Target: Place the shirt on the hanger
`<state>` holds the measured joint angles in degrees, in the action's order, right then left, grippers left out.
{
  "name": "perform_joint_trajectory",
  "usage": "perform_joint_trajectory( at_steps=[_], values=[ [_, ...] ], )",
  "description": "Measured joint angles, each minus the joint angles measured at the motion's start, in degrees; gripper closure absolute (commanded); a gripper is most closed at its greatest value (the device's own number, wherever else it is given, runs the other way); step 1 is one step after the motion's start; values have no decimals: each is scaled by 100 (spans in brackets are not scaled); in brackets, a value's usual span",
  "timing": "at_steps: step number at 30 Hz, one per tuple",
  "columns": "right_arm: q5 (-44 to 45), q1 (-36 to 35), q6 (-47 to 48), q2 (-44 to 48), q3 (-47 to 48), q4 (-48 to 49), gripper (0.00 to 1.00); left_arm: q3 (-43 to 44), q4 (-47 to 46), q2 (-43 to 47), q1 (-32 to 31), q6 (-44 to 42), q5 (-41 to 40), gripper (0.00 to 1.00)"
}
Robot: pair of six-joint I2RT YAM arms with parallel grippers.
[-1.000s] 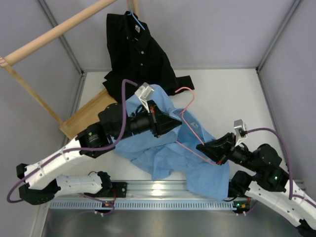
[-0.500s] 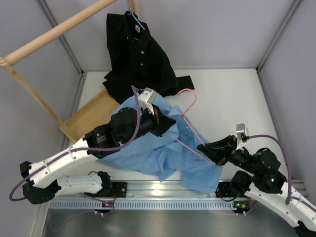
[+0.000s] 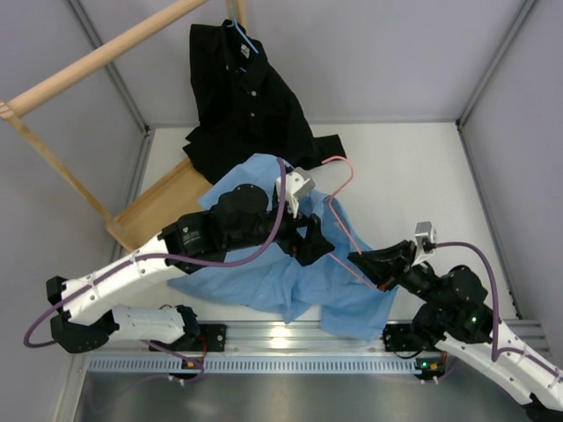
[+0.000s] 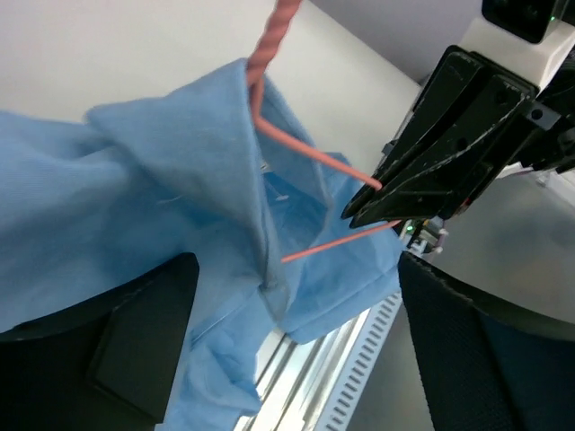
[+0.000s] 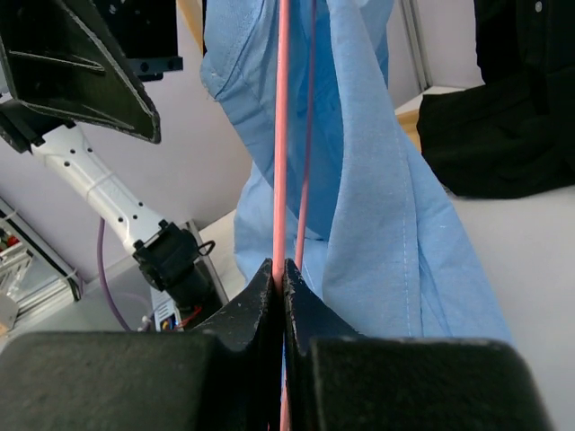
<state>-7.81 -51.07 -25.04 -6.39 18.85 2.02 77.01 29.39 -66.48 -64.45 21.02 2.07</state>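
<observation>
Toward the bench's front edge, our right gripper (image 5: 283, 269) pinches the hanger (image 5: 280, 135), one wire arm of it inside the shirt (image 3: 255, 272). Our left gripper's (image 4: 296, 269) jaws stand spread over cloth, and we judge the other shoulder is not yet on.

A white table (image 3: 413, 167) carries everything. A light blue shirt (image 3: 255, 277) lies crumpled on its near middle, with part of the cloth raised off the surface. Just behind the shirt, the lower end of a hanging black shirt (image 3: 255, 105) spills onto the tabletop and touches the blue cloth. To the shirt's rear left, a flat wooden board (image 3: 154, 211) rests at the table's corner. Just in front of the shirt, a metal rail (image 3: 264, 338) runs along the table's near edge.
</observation>
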Motion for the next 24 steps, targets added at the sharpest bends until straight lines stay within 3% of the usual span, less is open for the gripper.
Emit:
perform_joint_trajectory(
  at_steps=[5,10,13,15,20,24],
  values=[
    [26,0,-9,295,-356,313,100,487,555,302,-9,-811,-638,2],
    [24,0,-22,483,-667,568,100,1604,540,271,0,-1939,-1379,2],
    [24,0,-17,516,-693,588,100,2048,498,46,142,-2627,-1405,2],
    [24,0,-2,525,-693,581,100,2361,669,-221,483,-3130,-909,3],
    [13,0,31,529,-678,446,100,2562,1377,-855,1759,-4273,1196,7],
    [-114,-2,98,529,-592,201,100,2564,2037,-1075,2124,-4966,2203,17]
  ],
)
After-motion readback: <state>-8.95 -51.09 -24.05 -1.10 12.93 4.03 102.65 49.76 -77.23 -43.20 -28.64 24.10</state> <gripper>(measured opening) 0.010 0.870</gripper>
